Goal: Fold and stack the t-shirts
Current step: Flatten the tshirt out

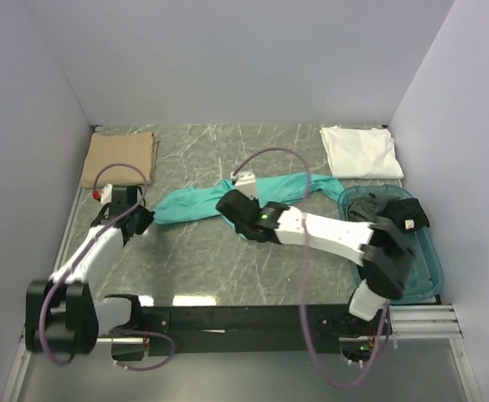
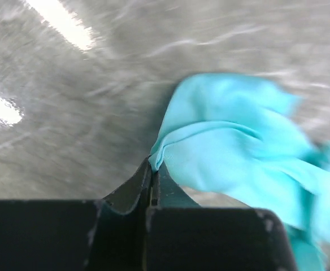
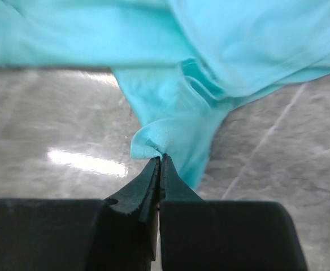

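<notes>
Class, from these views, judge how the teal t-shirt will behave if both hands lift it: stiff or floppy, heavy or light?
Probably floppy: the teal t-shirt lies crumpled, folding where the left hand and right hand pinch it. Likely light: the cloth looks thin. Its middle would probably sag between them.

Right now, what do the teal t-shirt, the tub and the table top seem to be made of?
The teal t-shirt: soft matte cloth, probably cotton; it creases and drapes freely. The tub: rigid blue-green plastic, slightly glossy; smooth moulded rim. The table top: smooth, semi-glossy, grey marble pattern with light glare; stone or laminate, I cannot tell.
</notes>
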`<state>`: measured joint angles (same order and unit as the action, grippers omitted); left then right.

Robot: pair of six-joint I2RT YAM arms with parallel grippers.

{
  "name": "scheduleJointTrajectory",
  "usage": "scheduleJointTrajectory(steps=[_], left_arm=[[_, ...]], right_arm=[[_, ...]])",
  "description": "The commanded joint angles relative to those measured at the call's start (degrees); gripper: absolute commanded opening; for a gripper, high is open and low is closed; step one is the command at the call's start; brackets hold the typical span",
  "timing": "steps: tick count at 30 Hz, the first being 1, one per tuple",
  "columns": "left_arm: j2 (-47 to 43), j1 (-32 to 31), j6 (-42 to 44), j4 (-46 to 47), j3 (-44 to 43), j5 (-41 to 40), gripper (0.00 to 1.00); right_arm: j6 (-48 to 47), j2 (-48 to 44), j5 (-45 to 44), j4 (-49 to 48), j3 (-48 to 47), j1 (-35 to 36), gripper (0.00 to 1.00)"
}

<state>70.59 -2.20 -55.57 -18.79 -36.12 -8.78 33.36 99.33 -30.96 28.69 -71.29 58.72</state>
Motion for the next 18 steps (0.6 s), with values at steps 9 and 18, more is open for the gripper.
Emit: scheduleJointTrajectory(steps=[9, 18], left_arm=[[-27.9, -1.2, -5.2, -5.8, -10.4, -1.1, 0.01], [-26.2, -1.2, -6.4, -19.0, -35.0, -10.1, 0.01]], right_arm=[[-4.3, -29.2, -9.7, 0.8, 2.8, -6.9, 0.0], [-11.9, -48.9, 0.5, 0.8, -6.8, -19.7, 0.0]])
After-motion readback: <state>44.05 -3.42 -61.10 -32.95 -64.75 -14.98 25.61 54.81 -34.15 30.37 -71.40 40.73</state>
